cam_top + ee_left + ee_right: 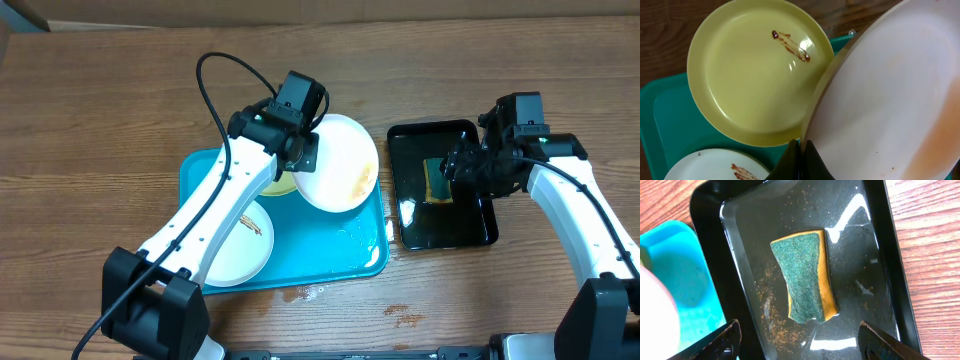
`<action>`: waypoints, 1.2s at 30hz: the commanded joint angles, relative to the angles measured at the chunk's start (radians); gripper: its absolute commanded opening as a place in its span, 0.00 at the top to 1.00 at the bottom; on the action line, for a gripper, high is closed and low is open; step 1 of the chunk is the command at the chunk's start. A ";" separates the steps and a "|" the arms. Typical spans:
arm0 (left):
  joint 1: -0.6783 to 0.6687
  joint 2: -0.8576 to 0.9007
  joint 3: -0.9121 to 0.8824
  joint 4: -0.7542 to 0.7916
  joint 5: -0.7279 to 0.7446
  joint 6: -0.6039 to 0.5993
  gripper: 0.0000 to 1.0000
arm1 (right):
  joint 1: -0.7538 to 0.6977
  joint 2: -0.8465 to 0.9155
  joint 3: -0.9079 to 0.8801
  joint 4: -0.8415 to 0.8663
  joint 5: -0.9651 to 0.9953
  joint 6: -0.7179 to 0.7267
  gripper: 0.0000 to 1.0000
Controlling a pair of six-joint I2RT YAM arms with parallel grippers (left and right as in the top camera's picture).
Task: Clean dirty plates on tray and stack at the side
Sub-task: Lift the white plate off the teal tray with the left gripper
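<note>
The left pincer [800, 162] is clamped on the rim of a round white plastic plate [345, 165], tilting it over the large turquoise plastic tray [335, 250]. The right pincer [800, 345] hangs spread above the green-and-yellow sponge [802, 275] in the glossy black tray [707, 255]. The next move is probably to descend and grip the sponge, clearing the black rim. A pale yellow-green plate [755, 85] crowds the held plate's edge.

Beneath my right gripper [802, 339], a green-and-yellow sponge [802, 275] lies in the glossy black tray [445, 228], right of the turquoise plastic tray [355, 250].
</note>
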 commanded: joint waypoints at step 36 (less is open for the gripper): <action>-0.252 0.020 0.077 0.533 -0.131 0.167 0.96 | -0.339 0.001 0.025 0.014 -0.089 0.005 0.20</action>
